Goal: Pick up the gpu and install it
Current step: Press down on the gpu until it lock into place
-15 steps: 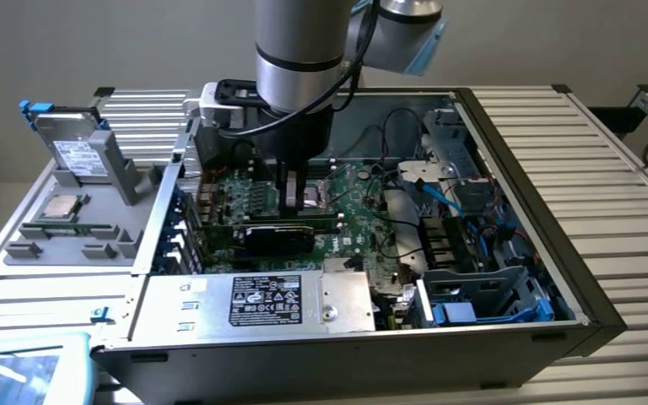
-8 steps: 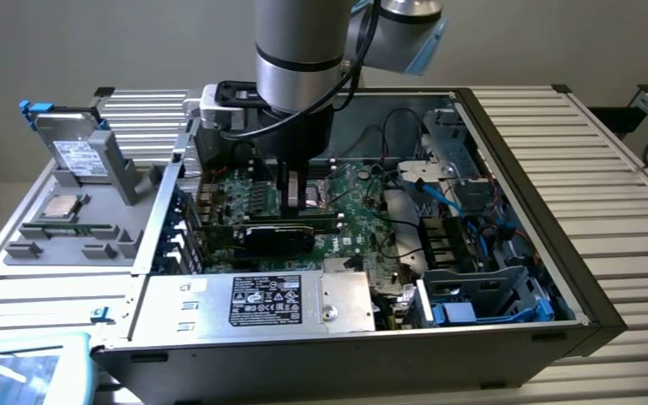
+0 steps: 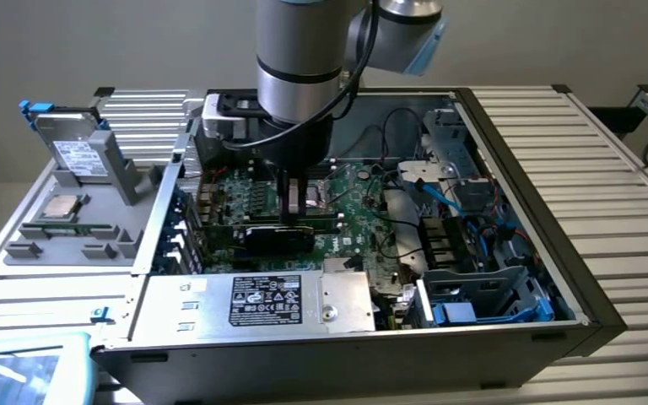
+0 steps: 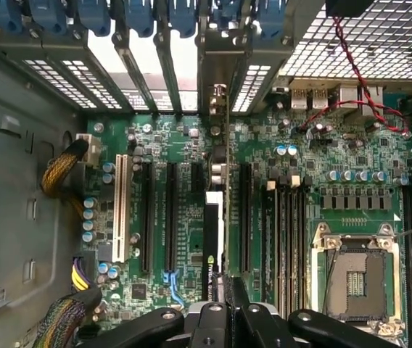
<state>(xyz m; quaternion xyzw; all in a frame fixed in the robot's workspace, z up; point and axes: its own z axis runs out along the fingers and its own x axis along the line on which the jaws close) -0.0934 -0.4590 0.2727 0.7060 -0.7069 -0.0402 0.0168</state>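
Observation:
The gpu (image 3: 273, 240) stands upright on its edge inside the open computer case, over the green motherboard (image 3: 353, 215). In the wrist view the gpu (image 4: 212, 246) appears edge-on, a thin black card with a white strip, lined up with an expansion slot between two long black slots. Its metal bracket (image 4: 220, 101) reaches the rear slot openings. My gripper (image 3: 294, 213) comes straight down from above and is shut above the card's upper edge; the gripper (image 4: 224, 297) is empty. How deep the card sits in the slot I cannot tell.
The empty CPU socket (image 4: 355, 279) and RAM slots (image 4: 286, 232) lie beside the card. Yellow-black cable bundles (image 4: 61, 174) run along the case wall. A power supply (image 3: 262, 299) sits at the case rear. A silver hard drive (image 3: 77, 156) stands on a grey rack at the exterior view's left.

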